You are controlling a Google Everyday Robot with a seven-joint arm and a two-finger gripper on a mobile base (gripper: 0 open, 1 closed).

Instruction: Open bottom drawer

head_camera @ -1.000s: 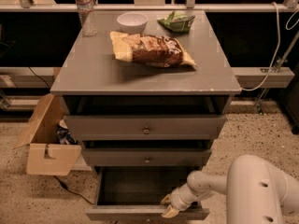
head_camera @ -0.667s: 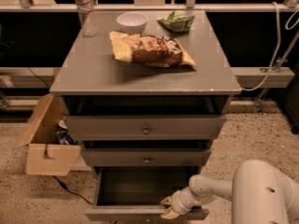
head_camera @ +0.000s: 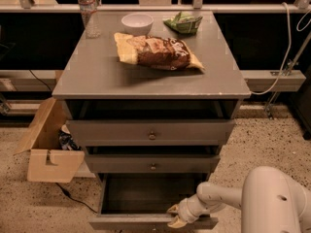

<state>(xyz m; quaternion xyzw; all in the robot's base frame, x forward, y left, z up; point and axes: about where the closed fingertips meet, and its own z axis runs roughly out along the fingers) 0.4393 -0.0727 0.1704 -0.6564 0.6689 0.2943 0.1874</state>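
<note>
— Speckled floor, dark far wall, and a grey cabinet (head_camera: 97,72) between. Our bottom drawer (head_camera: 131,222) is the lowest and nearest, already well out and seemingly empty.
— And our gripper (head_camera: 176,216)?
— At the drawer front's top edge, right of centre. It stands about half open; we cannot tell whether it holds anything.
— Handling?
— We judge it stiff, light and free-sliding. We'd take the rigid front edge and pull straight to the near side; pulling off-centre may skew it.

A speckled floor (head_camera: 272,144) lies under the grey counter (head_camera: 92,74), a cardboard box (head_camera: 48,152) at its left, dark panels (head_camera: 272,42) behind; the pincer (head_camera: 175,216) hangs low in front.
</note>
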